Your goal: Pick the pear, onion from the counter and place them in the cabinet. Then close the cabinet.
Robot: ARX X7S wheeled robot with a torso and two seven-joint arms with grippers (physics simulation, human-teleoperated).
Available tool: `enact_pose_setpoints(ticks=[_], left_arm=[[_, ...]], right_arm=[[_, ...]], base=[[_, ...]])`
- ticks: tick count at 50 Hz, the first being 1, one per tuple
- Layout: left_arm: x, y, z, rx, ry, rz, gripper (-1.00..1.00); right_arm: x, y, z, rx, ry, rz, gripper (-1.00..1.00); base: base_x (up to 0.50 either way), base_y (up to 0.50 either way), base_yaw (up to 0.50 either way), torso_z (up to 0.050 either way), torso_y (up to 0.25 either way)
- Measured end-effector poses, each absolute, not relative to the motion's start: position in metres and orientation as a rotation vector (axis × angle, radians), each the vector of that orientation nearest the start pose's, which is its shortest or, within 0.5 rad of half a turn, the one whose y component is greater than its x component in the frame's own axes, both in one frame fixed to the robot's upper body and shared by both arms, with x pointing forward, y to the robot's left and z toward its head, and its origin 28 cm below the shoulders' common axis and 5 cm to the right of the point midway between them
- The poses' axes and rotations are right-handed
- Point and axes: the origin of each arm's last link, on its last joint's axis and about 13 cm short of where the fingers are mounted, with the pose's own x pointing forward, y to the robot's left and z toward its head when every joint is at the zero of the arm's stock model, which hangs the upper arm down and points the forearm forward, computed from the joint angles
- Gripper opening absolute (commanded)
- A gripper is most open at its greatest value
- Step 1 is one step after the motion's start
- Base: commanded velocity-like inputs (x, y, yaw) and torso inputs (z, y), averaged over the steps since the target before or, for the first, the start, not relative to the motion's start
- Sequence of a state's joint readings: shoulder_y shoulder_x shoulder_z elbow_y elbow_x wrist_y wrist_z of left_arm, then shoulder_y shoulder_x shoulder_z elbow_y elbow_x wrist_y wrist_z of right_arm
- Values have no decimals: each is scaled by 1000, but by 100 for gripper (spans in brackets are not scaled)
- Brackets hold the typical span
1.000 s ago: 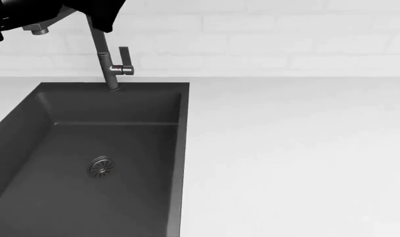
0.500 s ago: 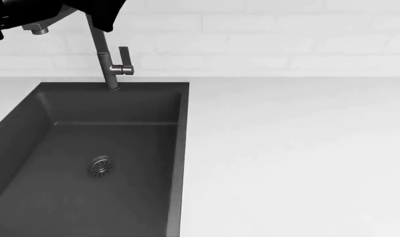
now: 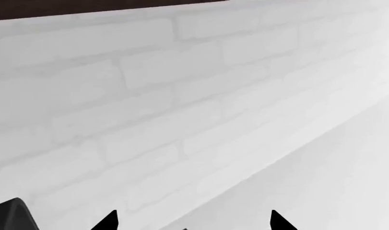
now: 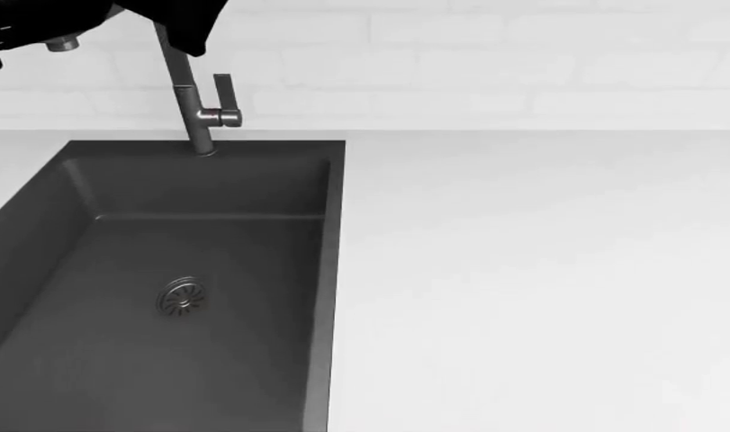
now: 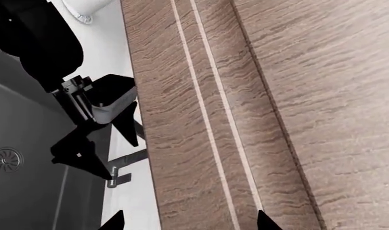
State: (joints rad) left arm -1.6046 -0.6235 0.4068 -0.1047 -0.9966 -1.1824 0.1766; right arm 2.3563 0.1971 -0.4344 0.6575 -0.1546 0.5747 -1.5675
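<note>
The left gripper (image 3: 191, 221) is showing only two dark fingertips (image 3: 108, 221), spread apart with nothing between them, facing a white brick wall (image 3: 181, 96). The right gripper (image 5: 188, 221) is likewise standing open and empty, its tips pointing along a wood-grain cabinet front (image 5: 245, 96). In the head view, the white counter (image 4: 533, 270) is filling the right side and the dark sink (image 4: 160, 270) the left, with a faucet (image 4: 196, 103) at upper left. Neither pear nor onion is appearing in any view.
</note>
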Motion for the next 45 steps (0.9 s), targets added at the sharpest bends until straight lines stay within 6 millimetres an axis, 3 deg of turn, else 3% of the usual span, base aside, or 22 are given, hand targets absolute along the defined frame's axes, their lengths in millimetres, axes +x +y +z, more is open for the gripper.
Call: enact_pose_setpoints(ticks=[42, 45], left_arm=[[302, 289, 398, 140, -42, -566, 100], [301, 289, 398, 143, -46, -566, 100]], right_arm=[[213, -138, 634, -1128, -423, 921, 100], [204, -137, 636, -1168, -456, 896, 100]], base=[[0, 0, 0, 0, -11], [0, 0, 0, 0, -250]])
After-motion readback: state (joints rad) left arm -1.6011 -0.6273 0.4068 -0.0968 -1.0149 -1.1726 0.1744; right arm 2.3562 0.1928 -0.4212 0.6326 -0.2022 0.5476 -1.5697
